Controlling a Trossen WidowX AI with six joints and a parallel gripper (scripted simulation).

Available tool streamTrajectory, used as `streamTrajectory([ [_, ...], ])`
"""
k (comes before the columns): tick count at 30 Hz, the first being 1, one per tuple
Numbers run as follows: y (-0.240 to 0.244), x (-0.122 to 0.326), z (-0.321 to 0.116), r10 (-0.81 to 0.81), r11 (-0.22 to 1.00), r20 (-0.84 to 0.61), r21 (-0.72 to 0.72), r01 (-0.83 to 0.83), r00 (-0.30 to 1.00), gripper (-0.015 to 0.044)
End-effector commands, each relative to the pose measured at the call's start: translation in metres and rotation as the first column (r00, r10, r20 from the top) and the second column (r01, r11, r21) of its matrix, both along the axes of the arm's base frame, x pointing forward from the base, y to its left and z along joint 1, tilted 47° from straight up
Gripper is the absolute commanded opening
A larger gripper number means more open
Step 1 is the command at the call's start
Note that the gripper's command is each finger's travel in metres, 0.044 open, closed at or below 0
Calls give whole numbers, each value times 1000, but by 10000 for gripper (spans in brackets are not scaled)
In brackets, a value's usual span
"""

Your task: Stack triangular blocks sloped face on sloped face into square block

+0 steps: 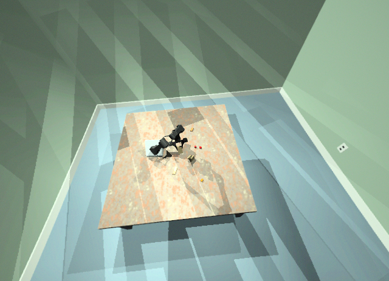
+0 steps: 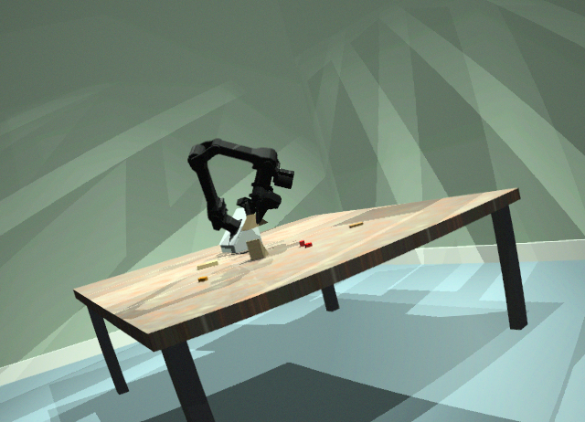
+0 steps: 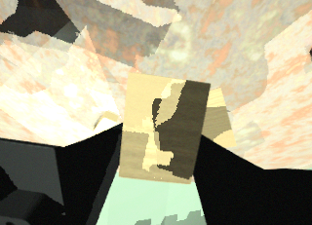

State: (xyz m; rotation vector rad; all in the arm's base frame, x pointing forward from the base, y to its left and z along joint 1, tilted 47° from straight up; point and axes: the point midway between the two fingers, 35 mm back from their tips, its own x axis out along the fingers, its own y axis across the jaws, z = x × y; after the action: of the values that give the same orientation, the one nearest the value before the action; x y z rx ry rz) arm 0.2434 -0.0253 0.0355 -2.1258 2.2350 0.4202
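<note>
My gripper (image 1: 180,145) (image 2: 259,216) (image 3: 158,131) is shut on a tan wooden triangular block (image 3: 146,100) (image 2: 260,222) and holds it a little above the table (image 1: 175,199) (image 2: 377,238). The block fills the gap between the dark fingers in the wrist view. The second tan triangular block (image 1: 190,157) (image 2: 256,249) (image 3: 218,115) rests on the table just below and beside the held one, apart from it. Which face of the held block points down is hard to tell.
The arm's white base plate (image 1: 150,147) (image 2: 239,242) sits close behind. Two small red pieces (image 1: 197,146) (image 2: 304,243), a flat tan stick (image 1: 174,170) (image 2: 207,265) and small orange pieces (image 1: 202,179) (image 2: 202,279) (image 1: 191,129) (image 2: 356,225) lie around on the table.
</note>
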Motion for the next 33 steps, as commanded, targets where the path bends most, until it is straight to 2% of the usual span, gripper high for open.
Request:
streamTrajectory([
  [1,6,1,8,5,1000,0,11,-5,1000,0],
  [10,4,0,5,-3,1000,19,7,3,1000,0],
  [21,2,-2,7,-113,993,364,60,98,925,0],
  [33,0,-3,9,-244,970,677,153,192,695,0],
])
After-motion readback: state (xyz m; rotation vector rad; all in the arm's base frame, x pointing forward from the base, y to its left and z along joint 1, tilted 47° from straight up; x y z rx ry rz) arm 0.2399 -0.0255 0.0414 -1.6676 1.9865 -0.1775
